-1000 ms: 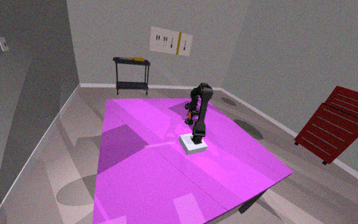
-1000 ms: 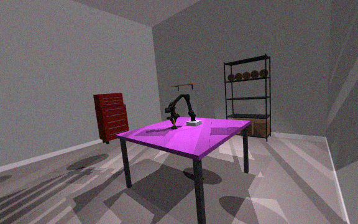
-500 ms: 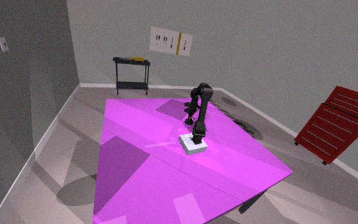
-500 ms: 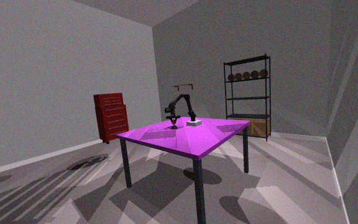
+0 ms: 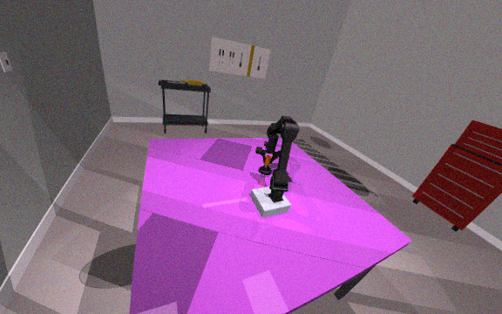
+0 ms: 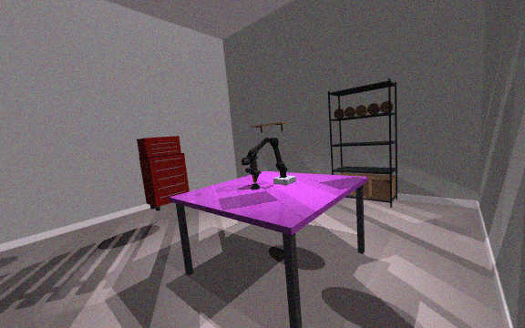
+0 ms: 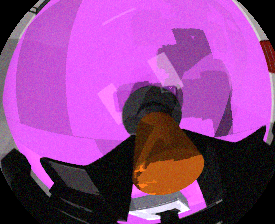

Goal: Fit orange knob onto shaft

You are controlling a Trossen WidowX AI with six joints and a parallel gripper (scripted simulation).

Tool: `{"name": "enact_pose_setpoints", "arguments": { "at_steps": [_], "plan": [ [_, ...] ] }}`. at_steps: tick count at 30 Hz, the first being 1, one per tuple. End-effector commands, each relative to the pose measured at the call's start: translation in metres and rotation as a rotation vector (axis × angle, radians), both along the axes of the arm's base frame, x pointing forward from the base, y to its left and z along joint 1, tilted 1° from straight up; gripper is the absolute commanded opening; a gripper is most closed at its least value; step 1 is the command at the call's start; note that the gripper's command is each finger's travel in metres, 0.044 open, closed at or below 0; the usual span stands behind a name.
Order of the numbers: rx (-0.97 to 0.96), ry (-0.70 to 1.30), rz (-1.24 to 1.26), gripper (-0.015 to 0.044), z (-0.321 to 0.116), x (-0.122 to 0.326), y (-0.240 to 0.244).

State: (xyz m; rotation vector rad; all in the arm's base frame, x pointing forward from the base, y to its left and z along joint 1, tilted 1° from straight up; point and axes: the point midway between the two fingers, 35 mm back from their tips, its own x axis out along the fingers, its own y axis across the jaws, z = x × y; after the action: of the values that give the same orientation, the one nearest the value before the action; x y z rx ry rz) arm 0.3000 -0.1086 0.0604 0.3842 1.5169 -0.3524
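Grey walls surround a magenta bench (image 5: 177,196) (image 6: 281,214) (image 7: 43,65), with a red cabinet (image 5: 473,174) (image 6: 164,173) beyond it and, in the exterior view, a dark shelf rack (image 6: 394,137). On the bench, the black arm (image 5: 284,153) (image 6: 277,152) rises from a white block (image 5: 261,210) (image 6: 284,181). Its end effector (image 5: 267,160) (image 6: 255,177) (image 7: 168,155) is pinching the orange knob (image 5: 267,160) (image 6: 255,179) (image 7: 168,155), which stands roughly upright at the round, dark pedestal (image 5: 265,171) (image 6: 255,186) (image 7: 133,111). The knob's underside and the silver shaft are hidden, so I cannot tell whether their flat sides line up or how far down the knob sits.
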Motion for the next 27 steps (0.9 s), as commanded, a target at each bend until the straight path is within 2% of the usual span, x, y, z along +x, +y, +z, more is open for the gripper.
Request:
{"name": "enact_pose_setpoints", "arguments": {
  "at_steps": [1,5,27],
  "plan": [
    [0.01,0.001,-0.483,0.0,0.0036,-0.0018,0.0008],
    [0.016,0.004,-0.715,0.0,0.0035,-0.0012,0.0008],
    [0.017,0.004,-0.726,0.0,-0.0023,0.0012,-0.0005]
  ]
}}
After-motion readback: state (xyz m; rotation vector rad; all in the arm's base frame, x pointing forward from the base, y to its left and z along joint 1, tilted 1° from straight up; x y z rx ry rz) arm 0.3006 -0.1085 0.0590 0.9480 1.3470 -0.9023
